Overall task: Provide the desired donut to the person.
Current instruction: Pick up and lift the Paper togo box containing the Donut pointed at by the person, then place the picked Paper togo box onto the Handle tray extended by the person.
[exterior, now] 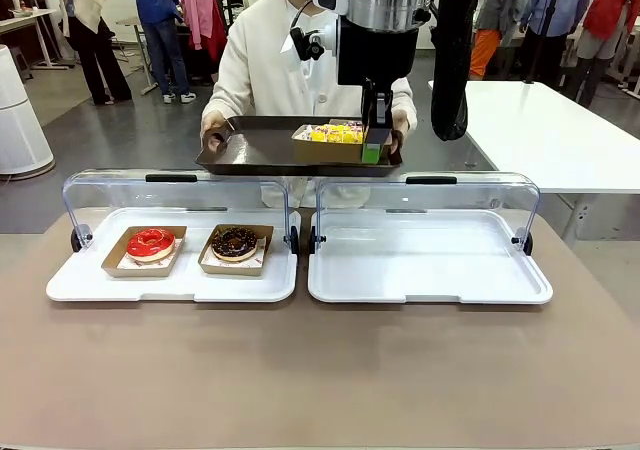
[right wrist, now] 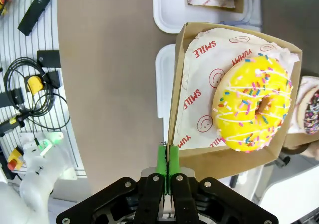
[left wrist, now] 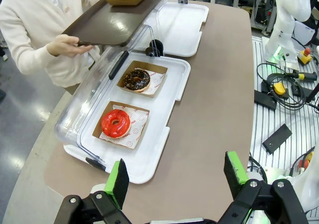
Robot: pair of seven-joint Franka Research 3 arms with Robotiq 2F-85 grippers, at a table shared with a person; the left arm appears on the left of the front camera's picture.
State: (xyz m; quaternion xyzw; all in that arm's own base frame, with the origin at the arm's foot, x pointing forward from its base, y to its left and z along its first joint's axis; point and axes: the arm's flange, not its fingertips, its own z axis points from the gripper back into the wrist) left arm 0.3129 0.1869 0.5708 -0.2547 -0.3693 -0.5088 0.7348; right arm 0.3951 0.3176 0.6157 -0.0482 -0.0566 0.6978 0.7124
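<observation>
On brown table [exterior: 320,370], white trays [exterior: 430,280], grey floor [exterior: 150,140]

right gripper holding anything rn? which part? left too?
Right gripper is shut on the donut tray, pinching the edge of its cardboard wall; the yellow sprinkled donut sits inside. Left gripper is open and holds nothing.

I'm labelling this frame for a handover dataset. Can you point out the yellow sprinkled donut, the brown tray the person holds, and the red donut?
yellow sprinkled donut [right wrist: 253,102], right wrist view, on its icing left of the hole
brown tray [exterior: 260,142], front view, bare floor
red donut [left wrist: 115,123], left wrist view, glazed ring
</observation>
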